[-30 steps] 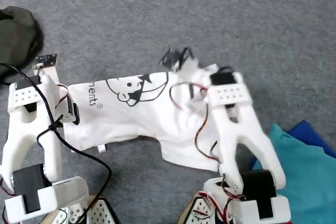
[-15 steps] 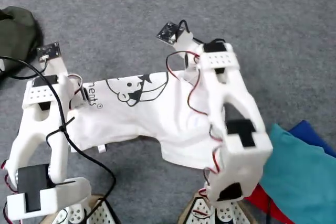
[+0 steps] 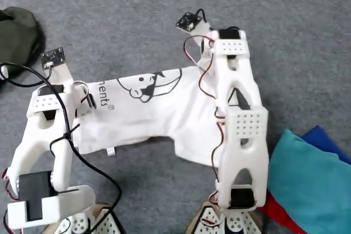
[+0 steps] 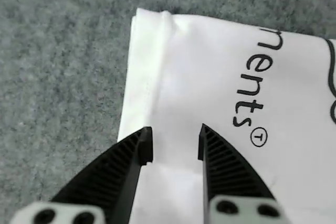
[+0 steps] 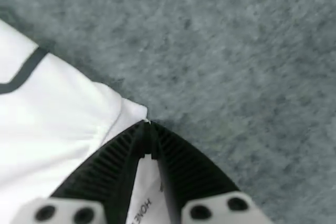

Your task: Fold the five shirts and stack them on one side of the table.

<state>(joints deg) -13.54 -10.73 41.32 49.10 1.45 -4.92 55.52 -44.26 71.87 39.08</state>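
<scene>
Item 1: white shirt (image 3: pixel 159 113), printed, lying partly spread in the middle of the grey desk (image 3: pixel 109 20). Its right-hand part is covered by the right arm (image 3: pixel 238 119) in the high view, and its near hem is rumpled.

Item 2: left fingers (image 4: pixel 175 141), a little apart, tips over the shirt's left edge just beside the lettering. Whether the tips press the cloth cannot be made out.

Item 3: right fingers (image 5: pixel 147 129), closed together on a corner of the white shirt, with a strip of fabric caught between them. In the high view this grip is hidden under the arm's far end.

Item 4: teal shirt (image 3: pixel 307 173), lying over a blue shirt (image 3: pixel 328 138) and a red shirt (image 3: pixel 272 205) at the near right of the desk, all cut off by the frame edge. The red one shows as a sliver.

Item 5: dark green garment (image 3: pixel 16 34), far left, cut off by the frame; possibly another shirt.

Change from a second ago: the right arm has stretched out away from its base, and the shirt's far right corner has gone with it. The cloth lies flatter, and the print sits further right. The left arm has shifted slightly away from its base.
</scene>
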